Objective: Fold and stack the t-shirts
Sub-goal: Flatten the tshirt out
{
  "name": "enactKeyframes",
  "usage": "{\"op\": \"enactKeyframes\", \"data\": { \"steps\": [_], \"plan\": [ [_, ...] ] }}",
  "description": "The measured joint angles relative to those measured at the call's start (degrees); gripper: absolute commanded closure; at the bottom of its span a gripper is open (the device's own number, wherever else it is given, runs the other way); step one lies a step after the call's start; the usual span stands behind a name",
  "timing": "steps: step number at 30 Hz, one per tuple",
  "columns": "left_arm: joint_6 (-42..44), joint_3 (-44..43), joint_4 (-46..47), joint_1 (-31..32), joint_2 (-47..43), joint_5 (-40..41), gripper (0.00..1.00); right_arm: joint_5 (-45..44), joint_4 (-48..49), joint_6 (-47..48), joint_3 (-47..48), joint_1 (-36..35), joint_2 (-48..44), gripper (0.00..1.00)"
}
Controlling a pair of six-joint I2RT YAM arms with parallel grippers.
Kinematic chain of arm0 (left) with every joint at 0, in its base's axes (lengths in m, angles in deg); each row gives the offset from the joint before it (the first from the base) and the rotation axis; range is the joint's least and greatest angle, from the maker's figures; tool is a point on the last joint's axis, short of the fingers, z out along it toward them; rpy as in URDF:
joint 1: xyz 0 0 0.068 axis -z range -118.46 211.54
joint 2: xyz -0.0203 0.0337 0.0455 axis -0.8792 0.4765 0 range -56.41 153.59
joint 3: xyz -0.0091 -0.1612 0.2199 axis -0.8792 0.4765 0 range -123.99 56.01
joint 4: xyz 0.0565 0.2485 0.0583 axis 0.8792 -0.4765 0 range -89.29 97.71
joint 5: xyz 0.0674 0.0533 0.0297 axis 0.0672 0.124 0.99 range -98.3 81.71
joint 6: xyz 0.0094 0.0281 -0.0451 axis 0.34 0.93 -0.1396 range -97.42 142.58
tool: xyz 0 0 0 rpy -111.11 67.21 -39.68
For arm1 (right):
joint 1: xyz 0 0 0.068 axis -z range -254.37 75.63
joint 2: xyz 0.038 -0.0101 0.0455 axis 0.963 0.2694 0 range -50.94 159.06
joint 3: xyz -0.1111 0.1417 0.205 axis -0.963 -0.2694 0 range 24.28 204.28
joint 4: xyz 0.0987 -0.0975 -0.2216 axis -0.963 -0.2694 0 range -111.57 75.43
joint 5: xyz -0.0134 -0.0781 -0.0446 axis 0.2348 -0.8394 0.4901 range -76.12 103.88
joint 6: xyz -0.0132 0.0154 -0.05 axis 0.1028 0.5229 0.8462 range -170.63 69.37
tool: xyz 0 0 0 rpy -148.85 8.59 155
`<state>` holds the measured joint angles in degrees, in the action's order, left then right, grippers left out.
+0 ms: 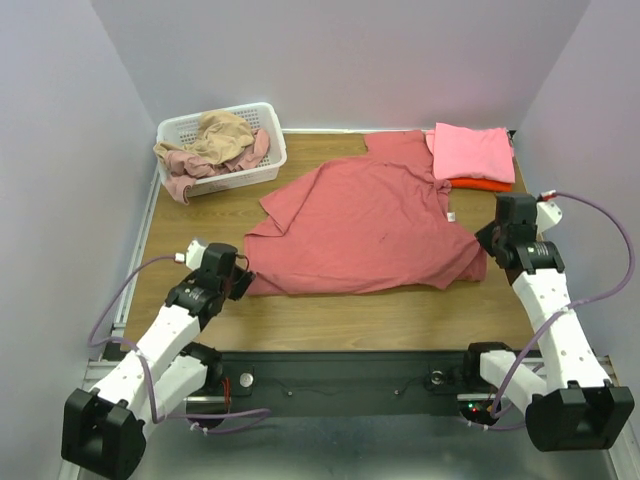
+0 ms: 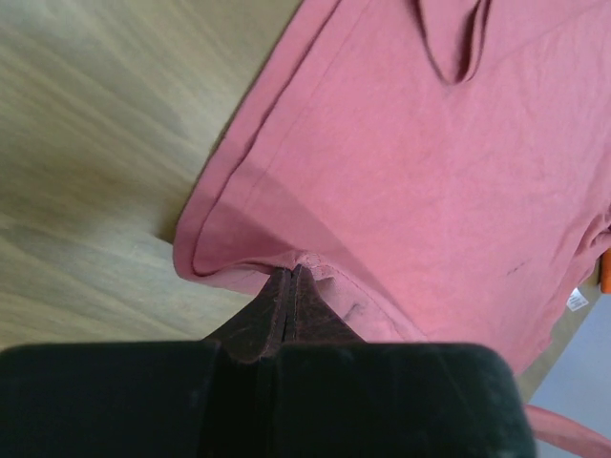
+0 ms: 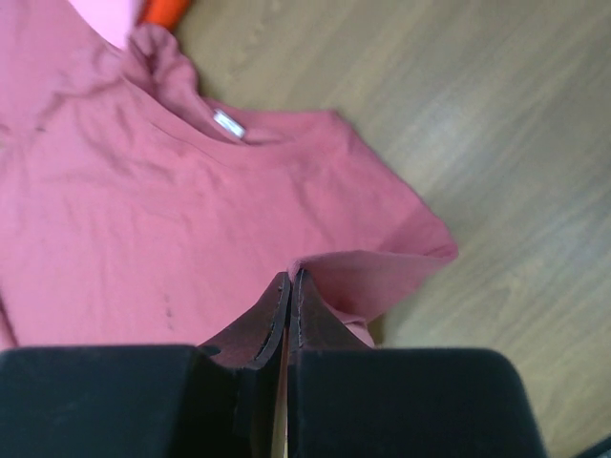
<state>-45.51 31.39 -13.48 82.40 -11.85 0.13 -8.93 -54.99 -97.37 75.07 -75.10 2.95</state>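
Pale lilac walls (image 1: 350,60) close in a wooden tabletop (image 1: 330,320), and the two arms reach in from the near edge. A dusty red t-shirt (image 1: 370,225) lies spread across the middle, mostly flat, with one sleeve reaching toward the far right corner. The left arm (image 1: 165,340) sits low at the shirt's near-left corner. Its jaws are pressed together with a fold of the hem pinched between them, and the cloth is raised a little there. The right arm (image 1: 555,310) is at the shirt's right edge. Its jaws are also closed tight on a lifted fold of cloth, not far from the collar and its small white label (image 3: 227,124). At the far right, a folded bright pink t-shirt (image 1: 472,152) rests on an orange-red t-shirt (image 1: 490,184), touching the red sleeve. In the far left corner stands a white basket (image 1: 240,178) holding a crumpled tan t-shirt (image 1: 222,132) and a pale rose t-shirt (image 1: 178,172), which spills over its rim.
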Motion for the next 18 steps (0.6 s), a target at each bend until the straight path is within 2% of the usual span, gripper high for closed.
{"op": "enactKeyframes", "data": {
  "steps": [6, 10, 18],
  "plan": [
    [3.76, -8.07, 0.72, -0.74, 4.52, 1.46, 1.00, 0.09, 2.49, 0.90, 5.44, 0.00, 2.51, 1.00],
    [7.48, -17.86, -1.66, -0.76, 5.25, 3.02, 1.00, -0.13, 2.40, 1.86, 14.21, 0.02, 3.26, 0.99],
    [16.02, -49.62, -4.26, -0.74, 4.39, 7.82, 1.00, -2.16, 4.68, 5.66, 42.84, 0.00, 4.04, 1.00]
  ]
}}
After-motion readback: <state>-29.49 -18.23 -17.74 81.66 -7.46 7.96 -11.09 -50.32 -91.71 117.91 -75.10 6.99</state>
